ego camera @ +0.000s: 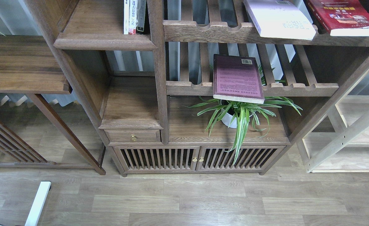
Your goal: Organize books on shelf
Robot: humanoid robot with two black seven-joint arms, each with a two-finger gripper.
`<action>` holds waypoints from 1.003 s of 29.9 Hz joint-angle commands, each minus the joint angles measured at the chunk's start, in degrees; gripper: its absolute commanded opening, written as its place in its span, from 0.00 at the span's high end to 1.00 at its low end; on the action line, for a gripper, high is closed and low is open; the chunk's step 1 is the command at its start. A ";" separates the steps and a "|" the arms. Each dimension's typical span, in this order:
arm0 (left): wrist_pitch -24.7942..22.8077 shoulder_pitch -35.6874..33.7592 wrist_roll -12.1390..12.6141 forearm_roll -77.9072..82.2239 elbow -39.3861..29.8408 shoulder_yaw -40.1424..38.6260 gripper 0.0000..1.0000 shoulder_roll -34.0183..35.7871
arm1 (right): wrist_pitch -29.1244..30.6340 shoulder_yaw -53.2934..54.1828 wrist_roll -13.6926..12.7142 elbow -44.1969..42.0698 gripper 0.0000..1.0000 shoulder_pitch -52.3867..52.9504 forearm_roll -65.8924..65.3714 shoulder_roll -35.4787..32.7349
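on the upper left of the dark wooden unit, the shelf (104,40), a solid plank with a rounded front lip, carries a few thin books (134,16) standing upright at its right end, against the vertical post; their spines are white, pale and dark, and their tops are cut off by the frame edge. to the right of the post, the top slatted rack (203,31) holds a pale white-lilac book (278,18) lying flat and tilted, its lower corner hanging over the front rail, and just beside it on the right a bright red book (344,15) lying flat too. one level down, a dark maroon-purple book (237,78) with a small yellowish label near its top right corner lies flat on the lower slatted rack (297,89), its near edge jutting out past the scalloped rail and over a green-leaved plant (244,114) in a white pot on the surface below. under that are a small drawer (133,136) with a brass knob and two slatted cabinet doors (200,158). a pale unfinished rack (344,138) stands at the right, on the wood-plank floor (184,201). neither arm nor gripper of the robot shows in the head view, so whether the fingers are apart or together cannot be told.
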 commanded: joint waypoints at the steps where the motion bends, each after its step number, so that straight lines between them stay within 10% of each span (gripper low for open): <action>1: 0.01 0.13 0.00 0.45 -0.08 0.08 0.01 0.00 | 0.00 0.02 0.00 -4.92 0.00 0.95 -0.02 0.00; 30: 0.18 -6.72 -0.61 0.46 0.18 -0.09 0.01 0.00 | -0.18 0.11 0.09 -5.10 0.00 9.03 0.06 0.00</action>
